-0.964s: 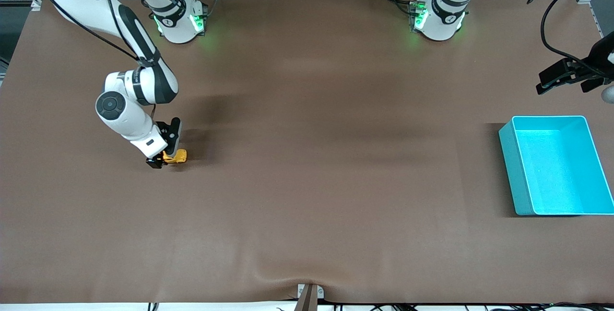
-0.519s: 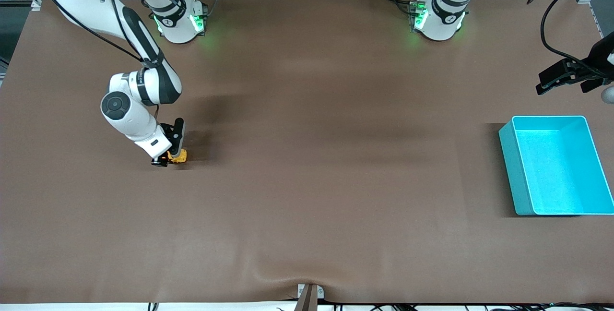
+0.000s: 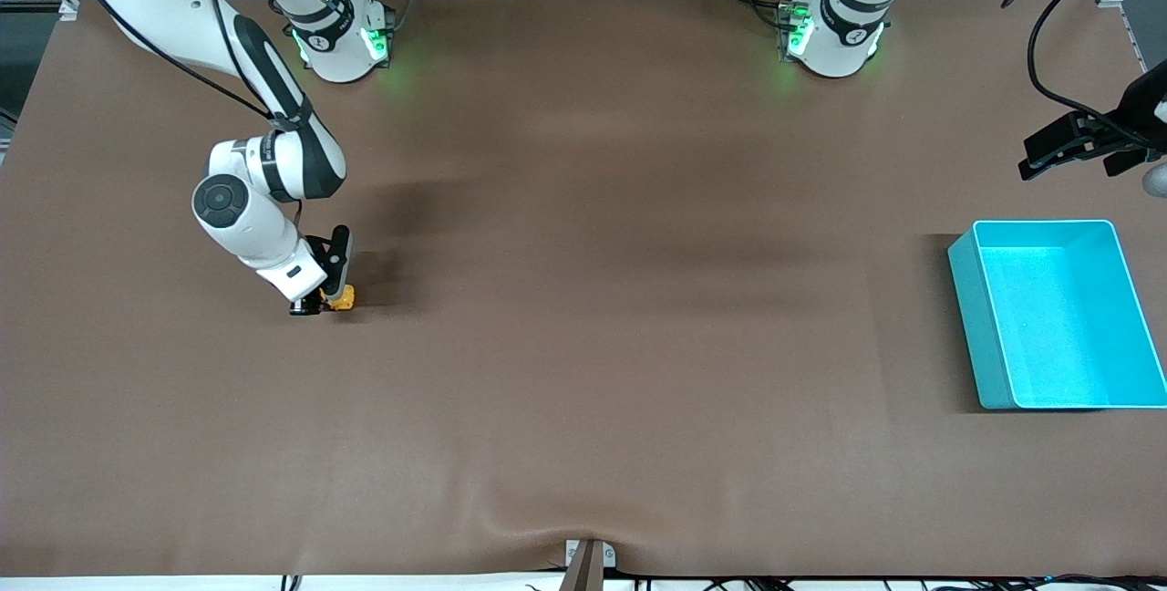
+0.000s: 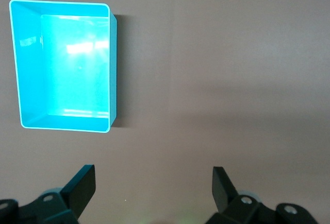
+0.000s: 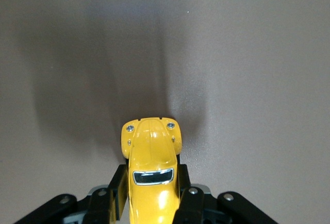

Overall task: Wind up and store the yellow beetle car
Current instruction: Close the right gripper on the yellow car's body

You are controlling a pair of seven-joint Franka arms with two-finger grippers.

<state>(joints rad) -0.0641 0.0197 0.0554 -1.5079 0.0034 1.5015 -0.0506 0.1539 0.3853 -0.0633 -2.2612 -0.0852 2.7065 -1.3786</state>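
Observation:
The yellow beetle car [image 3: 339, 299] sits on the brown table toward the right arm's end. My right gripper [image 3: 321, 303] is down at the table and shut on the car. In the right wrist view the car [image 5: 151, 175] fills the gap between the black fingers [image 5: 115, 193], its rounded nose pointing away from the wrist. My left gripper [image 3: 1076, 153] waits high up at the left arm's end of the table, near the turquoise bin [image 3: 1058, 313]. Its fingers [image 4: 82, 185] stand wide apart and hold nothing. The bin [image 4: 64, 64] is empty.
The two robot bases [image 3: 342, 35] stand along the table edge farthest from the front camera. A metal bracket [image 3: 588, 559] sits at the table's near edge, where the brown cover bulges a little.
My right gripper has come down a little and closed on the car and covers more of it now. The left arm has not moved.

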